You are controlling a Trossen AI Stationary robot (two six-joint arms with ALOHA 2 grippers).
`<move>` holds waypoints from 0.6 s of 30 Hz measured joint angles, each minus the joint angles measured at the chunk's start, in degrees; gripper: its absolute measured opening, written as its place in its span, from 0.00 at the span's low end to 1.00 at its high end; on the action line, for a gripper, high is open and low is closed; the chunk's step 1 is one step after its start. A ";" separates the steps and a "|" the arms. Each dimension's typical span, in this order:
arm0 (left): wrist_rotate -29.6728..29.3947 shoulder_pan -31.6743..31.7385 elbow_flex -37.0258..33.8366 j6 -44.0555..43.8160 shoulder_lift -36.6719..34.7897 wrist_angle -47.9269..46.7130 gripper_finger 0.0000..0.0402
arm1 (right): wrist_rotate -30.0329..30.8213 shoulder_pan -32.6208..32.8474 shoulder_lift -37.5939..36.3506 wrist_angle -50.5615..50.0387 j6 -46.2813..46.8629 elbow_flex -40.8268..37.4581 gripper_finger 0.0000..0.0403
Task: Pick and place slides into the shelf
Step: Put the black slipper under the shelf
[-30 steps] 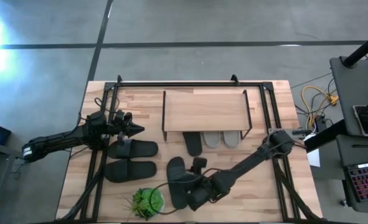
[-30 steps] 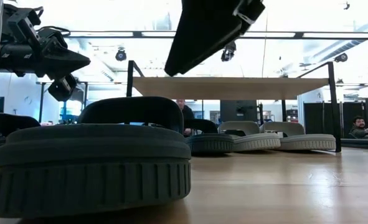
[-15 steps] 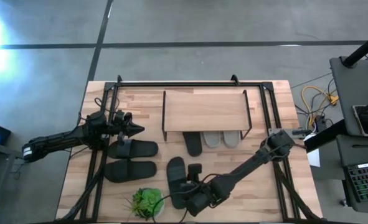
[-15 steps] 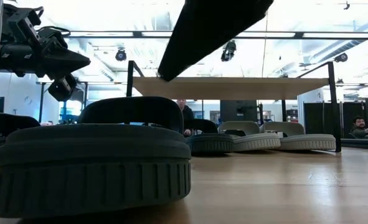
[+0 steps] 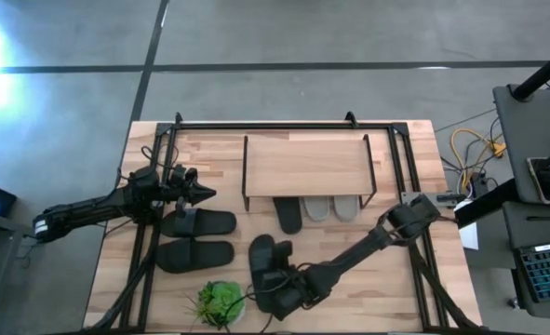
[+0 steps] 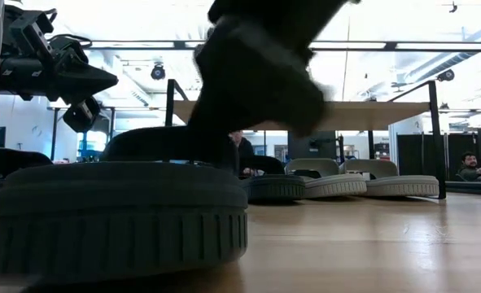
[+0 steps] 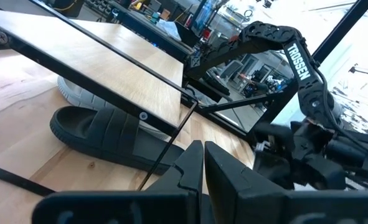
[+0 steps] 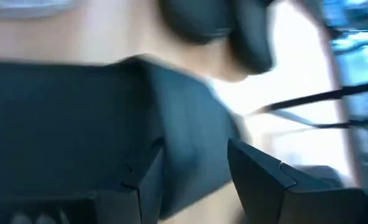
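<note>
Right gripper (image 5: 273,287), fingers spread, is moving down to the charcoal slide (image 5: 263,264) lying on the bench (image 5: 386,298) just before the shelf (image 5: 304,165). Foam looks light, springy and grippy; pinching across the wide strap seems safest. Left gripper (image 5: 200,194), pressed together, is waiting over the black slides (image 5: 198,238).

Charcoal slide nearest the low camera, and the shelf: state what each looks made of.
Charcoal slide: looks like moulded foam or soft rubber, matte; one-piece body, thick sole with vertical ribs along its edge. Which of the two cannot be told.

Shelf: top board looks like light wood with a smooth pale finish and faint grain; legs look like thin black metal rod.
</note>
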 joint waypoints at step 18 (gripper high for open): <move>0.00 -0.01 0.00 0.00 0.02 0.00 0.00 | 2.39 -12.99 -1.30 -4.34 4.43 0.23 0.02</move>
